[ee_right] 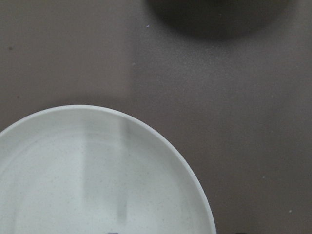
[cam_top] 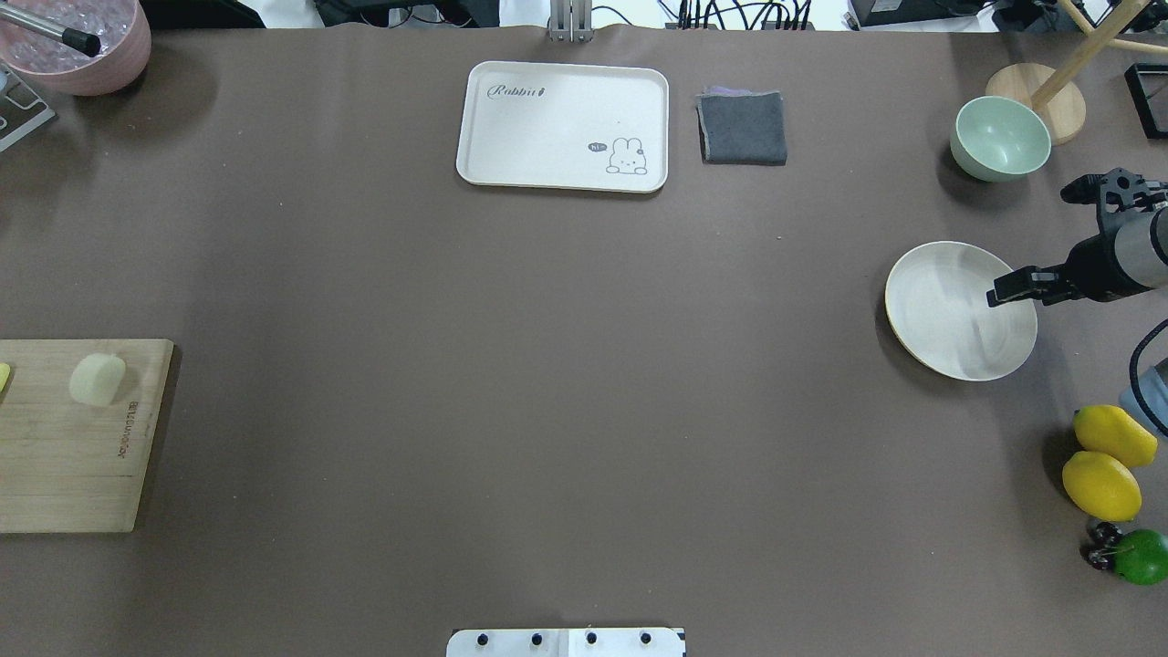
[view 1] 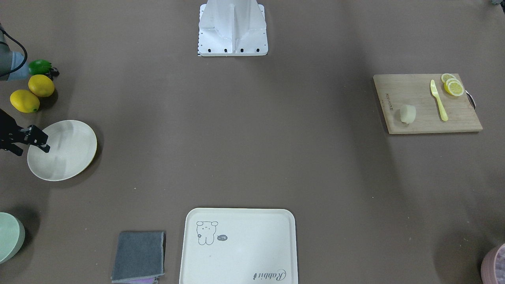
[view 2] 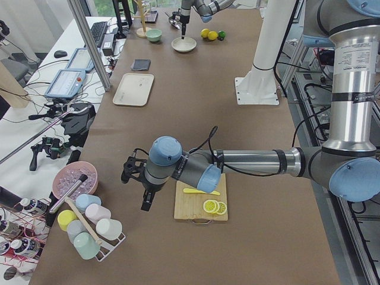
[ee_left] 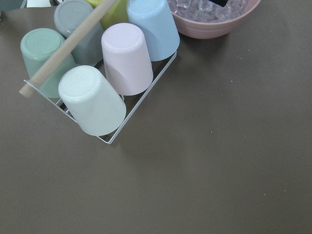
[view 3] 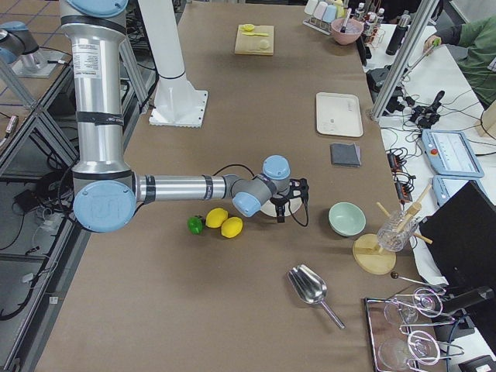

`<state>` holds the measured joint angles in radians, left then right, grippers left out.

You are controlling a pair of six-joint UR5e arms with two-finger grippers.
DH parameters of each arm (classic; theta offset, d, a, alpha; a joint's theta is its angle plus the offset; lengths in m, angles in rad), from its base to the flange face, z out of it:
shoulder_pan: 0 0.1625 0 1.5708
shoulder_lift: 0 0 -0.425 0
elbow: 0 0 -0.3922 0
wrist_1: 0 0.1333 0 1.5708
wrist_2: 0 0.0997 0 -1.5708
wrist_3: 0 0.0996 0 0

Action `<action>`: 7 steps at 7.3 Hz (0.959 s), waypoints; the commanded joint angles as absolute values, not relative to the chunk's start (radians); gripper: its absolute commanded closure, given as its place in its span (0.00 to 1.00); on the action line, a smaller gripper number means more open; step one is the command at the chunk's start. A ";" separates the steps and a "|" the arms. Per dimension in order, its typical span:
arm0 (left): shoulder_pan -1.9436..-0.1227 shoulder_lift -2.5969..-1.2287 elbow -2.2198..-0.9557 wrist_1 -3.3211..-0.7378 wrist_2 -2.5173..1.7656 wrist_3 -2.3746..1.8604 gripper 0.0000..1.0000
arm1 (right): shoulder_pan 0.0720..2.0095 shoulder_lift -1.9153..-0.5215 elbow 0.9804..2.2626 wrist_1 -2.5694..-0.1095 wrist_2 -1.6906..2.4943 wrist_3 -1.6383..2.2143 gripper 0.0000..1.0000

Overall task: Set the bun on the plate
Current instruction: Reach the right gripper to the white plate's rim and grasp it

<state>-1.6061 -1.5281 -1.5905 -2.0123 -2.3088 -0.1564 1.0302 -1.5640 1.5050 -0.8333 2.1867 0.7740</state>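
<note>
The right gripper [cam_top: 1022,288] hovers spread, empty, over the round cream plate [cam_top: 940,310] at 3 o'clock, the small pale bun [cam_top: 98,380] at 9 seemingly beyond its reach.

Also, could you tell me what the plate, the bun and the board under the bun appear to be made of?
The plate looks like matte plastic or melamine: smooth cream surface, faint sheen. The bun seems soft, foam or dough; its pale rounded shape leaves that open. The cutting board looks like matte wood or bamboo, with visible grain.
</note>
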 commanded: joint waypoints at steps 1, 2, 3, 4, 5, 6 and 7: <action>-1.606 -1.528 -1.585 -2.013 -2.309 -0.156 0.02 | 1.023 -1.563 1.503 -0.834 2.192 0.776 0.53; -1.606 -1.528 -1.583 -2.013 -2.309 -0.158 0.02 | 1.016 -1.562 1.505 -0.833 2.184 0.778 0.83; -1.606 -1.528 -1.585 -2.013 -2.309 -0.158 0.02 | 1.014 -1.563 1.500 -0.833 2.183 0.778 1.00; -1.608 -1.526 -1.585 -2.013 -2.310 -0.158 0.02 | 1.014 -1.562 1.503 -0.833 2.183 0.787 1.00; -1.608 -1.525 -1.585 -2.013 -2.310 -0.156 0.02 | 1.014 -1.559 1.512 -0.831 2.183 0.839 1.00; -1.608 -1.519 -1.586 -2.013 -2.310 -0.156 0.02 | 1.014 -1.554 1.531 -0.816 2.187 0.877 1.00; -1.608 -1.519 -1.585 -2.013 -2.310 -0.156 0.02 | 1.015 -1.551 1.566 -0.815 2.203 0.918 1.00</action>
<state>-1.6074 -1.5210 -1.5850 -2.0126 -2.3101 -0.1566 1.0143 -1.5551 1.5325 -0.8210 2.1898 0.8686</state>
